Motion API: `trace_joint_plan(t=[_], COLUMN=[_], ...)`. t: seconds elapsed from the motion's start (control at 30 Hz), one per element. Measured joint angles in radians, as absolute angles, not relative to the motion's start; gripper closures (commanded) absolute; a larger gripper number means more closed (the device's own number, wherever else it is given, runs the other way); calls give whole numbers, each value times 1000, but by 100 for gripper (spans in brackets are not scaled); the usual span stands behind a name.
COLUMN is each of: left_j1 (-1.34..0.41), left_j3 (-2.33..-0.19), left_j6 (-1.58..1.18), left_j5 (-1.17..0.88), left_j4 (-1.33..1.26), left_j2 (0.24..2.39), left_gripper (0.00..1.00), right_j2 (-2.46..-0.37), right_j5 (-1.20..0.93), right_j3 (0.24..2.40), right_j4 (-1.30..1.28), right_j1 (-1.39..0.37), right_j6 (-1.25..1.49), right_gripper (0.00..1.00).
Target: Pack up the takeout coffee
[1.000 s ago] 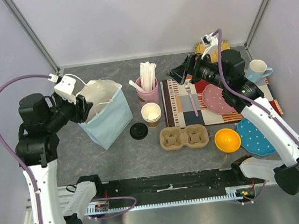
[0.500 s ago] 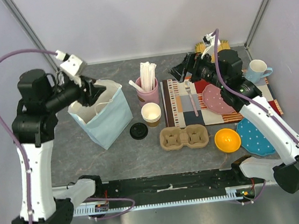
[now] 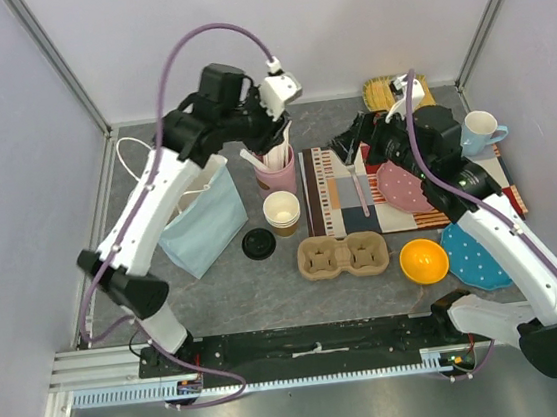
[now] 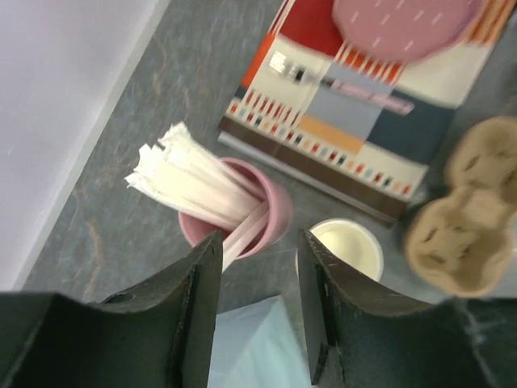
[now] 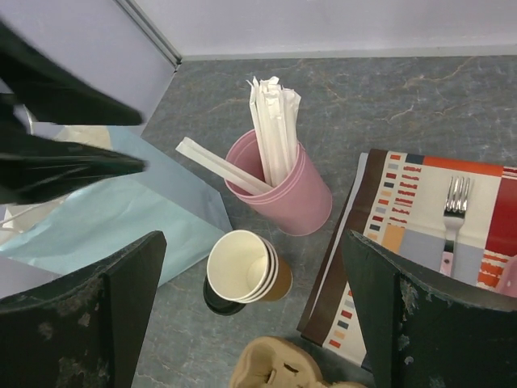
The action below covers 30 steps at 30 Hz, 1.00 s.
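Note:
No lidded kraft cup shows in any view. A stack of lidless kraft paper cups [image 3: 282,211] stands mid-table, also in the right wrist view [image 5: 242,268] and the left wrist view [image 4: 346,246]. A loose black lid [image 3: 258,243] lies beside it, by the light blue paper bag [image 3: 199,217]. My left gripper [image 3: 270,134] is open and empty, hovering above the bag's edge [image 4: 258,339] and the pink cup of wrapped straws [image 4: 242,218]. My right gripper [image 3: 347,142] is open and empty, high above the patterned placemat.
A brown pulp cup carrier [image 3: 342,257] lies in front of the cups. A patterned placemat [image 3: 343,196] holds a fork [image 3: 356,181] and a pink plate [image 3: 404,186]. An orange bowl [image 3: 423,260], blue dotted plate [image 3: 477,251] and blue mug [image 3: 479,130] sit right.
My left arm has swung from the bag's left side up and to the right, and now hangs over the pink straw cup. The right gripper shifted slightly right.

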<state>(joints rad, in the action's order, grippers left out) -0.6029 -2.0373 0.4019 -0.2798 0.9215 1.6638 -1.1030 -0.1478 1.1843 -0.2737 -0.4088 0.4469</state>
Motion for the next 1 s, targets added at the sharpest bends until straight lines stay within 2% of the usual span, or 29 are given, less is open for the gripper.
trace_joint_plan(t=[0.2, 0.43, 1.0], left_j1=[-617, -640, -687], left_j3=[-2053, -2053, -2052], left_j6=[606, 849, 998], left_j5=[-94, 75, 183], left_j4=[968, 1032, 1165], left_j2=[1839, 1893, 2016], left_gripper=[55, 55, 59], right_j2=[-1035, -1031, -1033], right_j5=[-122, -115, -115], right_j3=[1157, 1152, 1152], right_j4=[-308, -321, -332], right_j1=[-408, -408, -408], right_j6=[421, 414, 411], right_gripper=[2, 2, 2])
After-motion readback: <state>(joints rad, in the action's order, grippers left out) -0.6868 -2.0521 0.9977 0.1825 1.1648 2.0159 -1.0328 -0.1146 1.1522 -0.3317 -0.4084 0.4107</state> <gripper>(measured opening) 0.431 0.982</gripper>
